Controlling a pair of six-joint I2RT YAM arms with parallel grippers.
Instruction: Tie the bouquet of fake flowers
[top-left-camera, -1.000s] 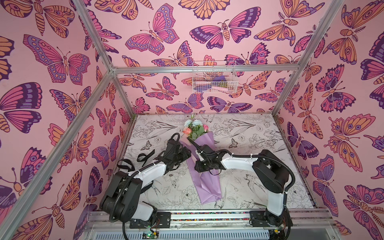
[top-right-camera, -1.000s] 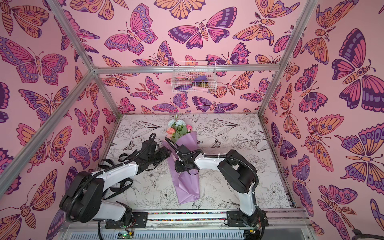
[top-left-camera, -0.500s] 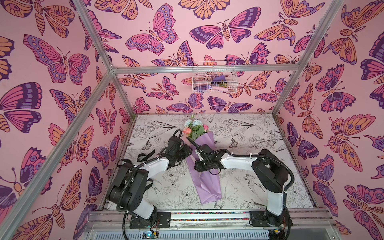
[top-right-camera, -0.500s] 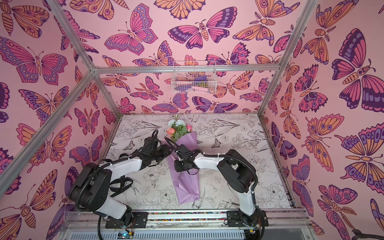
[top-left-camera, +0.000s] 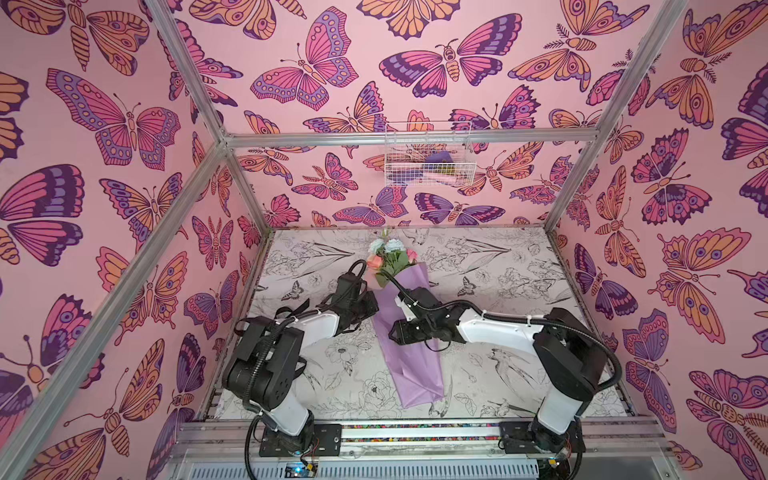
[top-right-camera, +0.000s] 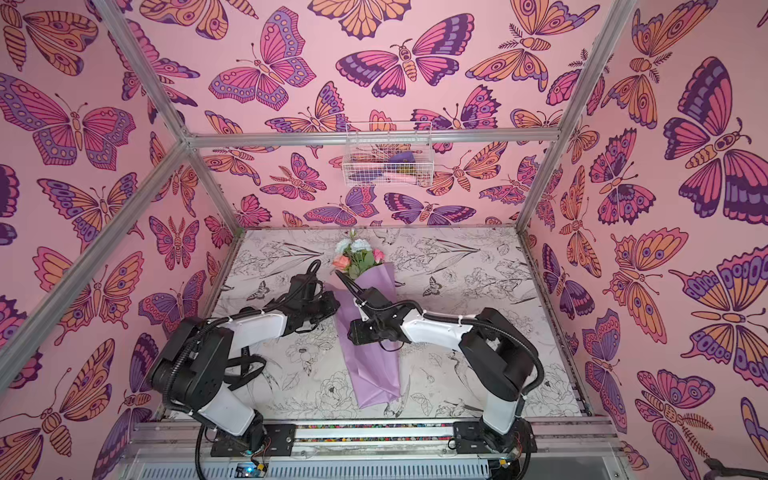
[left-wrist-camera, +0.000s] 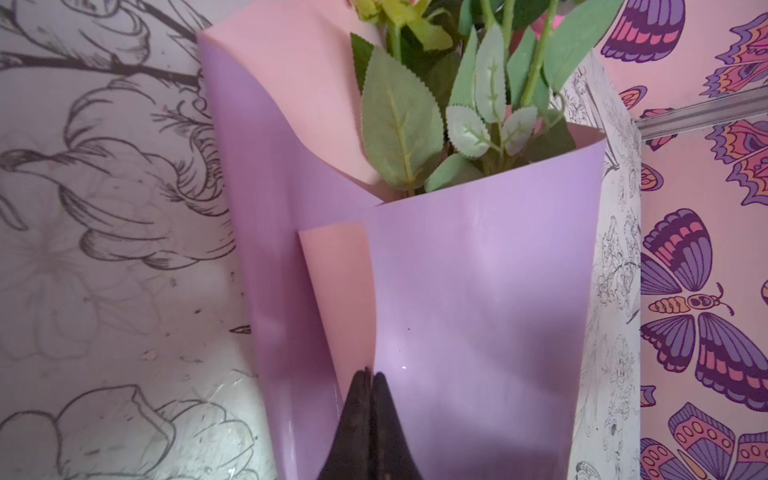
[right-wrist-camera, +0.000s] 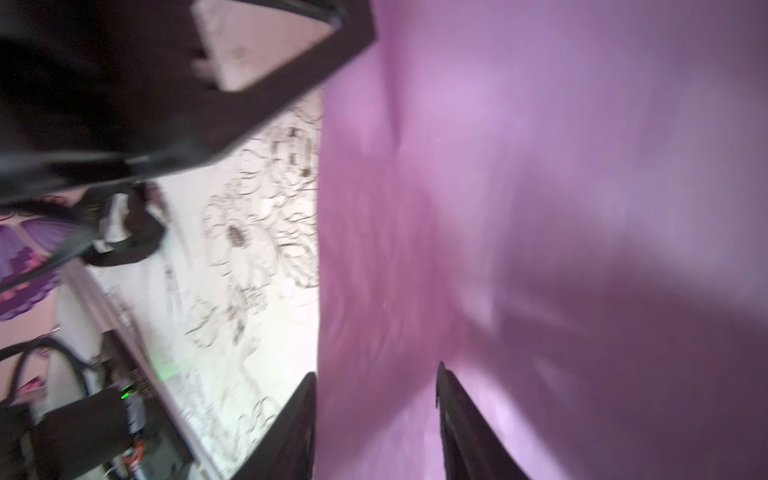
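Observation:
The bouquet of fake flowers (top-left-camera: 409, 365) lies lengthwise mid-table in both top views, wrapped in lilac paper (top-right-camera: 372, 365) with a pink inside. Its coral and pale blooms (top-left-camera: 388, 255) point to the back wall. In the left wrist view, green leaves (left-wrist-camera: 399, 124) rise from the cone. My left gripper (left-wrist-camera: 370, 372) is shut, its tips pinching the edge of the overlapping lilac flap. In a top view it sits at the wrap's left side (top-left-camera: 374, 305). My right gripper (right-wrist-camera: 374, 382) is open, its fingers (right-wrist-camera: 305, 399) apart over the lilac paper, at the cone's middle (top-left-camera: 392, 332).
A white wire basket (top-left-camera: 428, 156) with a few items hangs on the back wall. Butterfly-patterned walls and metal frame posts (top-left-camera: 245, 187) enclose the flower-printed table (top-left-camera: 498, 270). A black band (top-right-camera: 245, 368) loops beside the left arm. The front rail (top-left-camera: 415, 432) carries both arm bases.
My left gripper has gone from open to shut at the edge of the paper flap, and its arm has shifted. My right gripper's jaws have widened over the wrap.

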